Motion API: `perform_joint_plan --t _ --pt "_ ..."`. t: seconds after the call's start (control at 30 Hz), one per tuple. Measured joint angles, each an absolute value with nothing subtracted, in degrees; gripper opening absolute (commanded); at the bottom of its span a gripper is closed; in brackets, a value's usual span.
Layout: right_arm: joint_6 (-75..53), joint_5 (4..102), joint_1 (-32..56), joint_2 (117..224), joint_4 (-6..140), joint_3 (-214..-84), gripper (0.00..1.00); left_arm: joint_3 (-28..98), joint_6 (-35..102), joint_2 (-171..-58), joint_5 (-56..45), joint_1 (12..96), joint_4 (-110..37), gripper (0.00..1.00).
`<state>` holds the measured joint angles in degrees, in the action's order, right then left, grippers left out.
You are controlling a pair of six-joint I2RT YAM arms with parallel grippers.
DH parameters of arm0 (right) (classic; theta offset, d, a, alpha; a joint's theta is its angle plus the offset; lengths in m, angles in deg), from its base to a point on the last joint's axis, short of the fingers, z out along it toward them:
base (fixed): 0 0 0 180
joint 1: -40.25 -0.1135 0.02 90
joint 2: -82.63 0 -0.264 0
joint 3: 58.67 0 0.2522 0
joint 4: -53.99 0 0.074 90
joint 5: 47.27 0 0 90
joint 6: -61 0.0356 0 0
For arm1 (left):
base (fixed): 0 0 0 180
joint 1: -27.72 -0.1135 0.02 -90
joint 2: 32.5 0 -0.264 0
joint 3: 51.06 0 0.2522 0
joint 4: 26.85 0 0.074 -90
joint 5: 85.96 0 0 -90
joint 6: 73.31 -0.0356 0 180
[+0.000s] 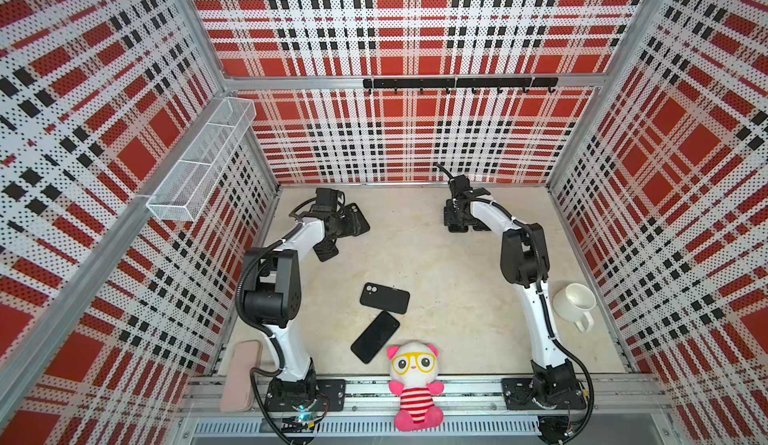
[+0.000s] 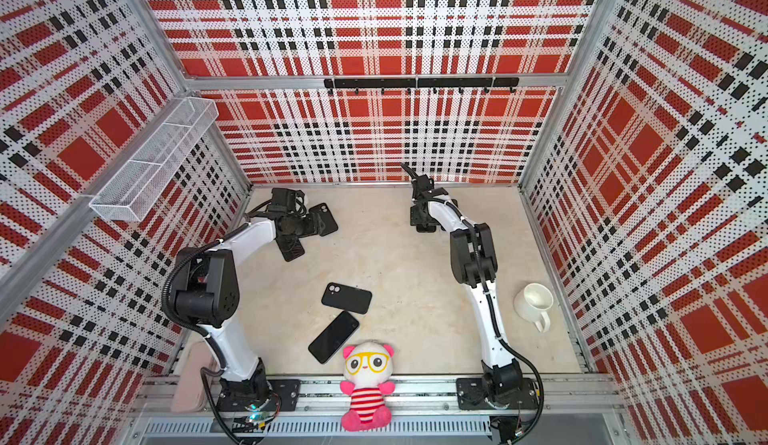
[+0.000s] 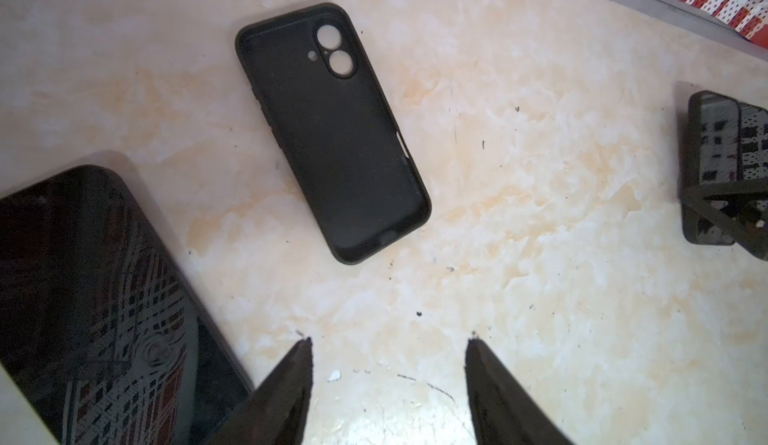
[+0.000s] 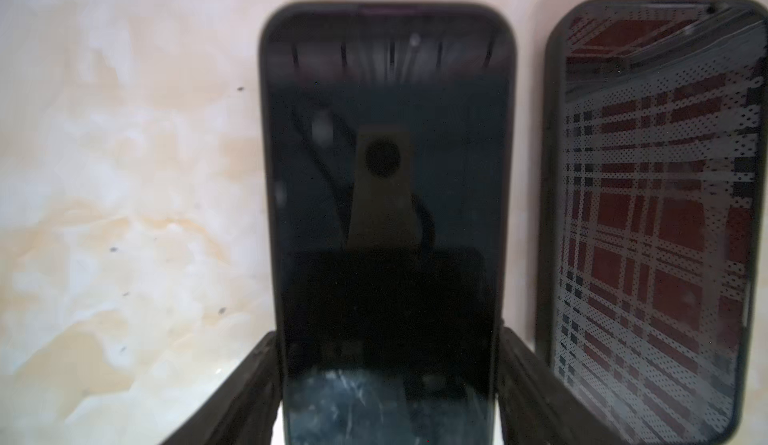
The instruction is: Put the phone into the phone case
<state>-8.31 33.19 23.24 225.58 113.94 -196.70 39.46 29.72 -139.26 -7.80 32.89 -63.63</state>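
Observation:
My left gripper (image 3: pixel 388 339) is open over bare table at the back left (image 1: pixel 344 229). Just ahead of it lies an empty black phone case (image 3: pixel 332 131) (image 1: pixel 358 218), inside up, camera holes showing. A black phone (image 3: pixel 95 297) (image 1: pixel 326 249) lies screen up beside its fingers. At the back right, my right gripper (image 4: pixel 388 349) (image 1: pixel 457 218) is shut on the sides of another black phone (image 4: pixel 386 173). Whether that phone is lifted off the table I cannot tell. A dark-rimmed phone (image 4: pixel 652 214) lies right next to it.
Front middle holds a black case (image 1: pixel 384 297), back up, and a bare phone (image 1: pixel 375 337). A plush toy (image 1: pixel 415 380) sits on the front rail. A white mug (image 1: pixel 573 301) stands right, a pink pouch (image 1: pixel 241 376) front left. A wire basket (image 1: pixel 199 164) hangs on the left wall.

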Motion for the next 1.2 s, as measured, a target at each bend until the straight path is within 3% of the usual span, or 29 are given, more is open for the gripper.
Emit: perform_joint_plan --t 0.17,0.4,0.6,0.7,1.03,1.2 --pt "-8.31 33.03 23.52 226.65 114.34 -198.64 0.75 39.46 29.72 -139.26 -7.77 32.89 -63.63 0.62" --pt "-8.20 34.10 23.67 226.85 114.07 -199.02 0.99 39.46 29.68 -139.26 -7.77 32.89 -63.63 0.62" --pt "-9.71 35.79 23.43 225.06 114.60 -198.49 1.00 39.46 29.57 -139.26 -7.77 32.98 -63.63 0.64" --pt "-11.00 36.60 22.91 219.05 114.03 -193.79 1.00 39.46 29.05 -139.26 -7.64 33.55 -63.94 0.66" --pt "-12.77 40.18 22.25 179.27 101.40 -158.52 1.00 39.46 25.09 -137.33 -2.53 43.10 -70.34 0.71" --pt "-14.32 42.28 22.25 168.45 98.10 -145.51 0.91 35.15 25.24 -130.34 -1.19 49.11 -72.55 0.73"
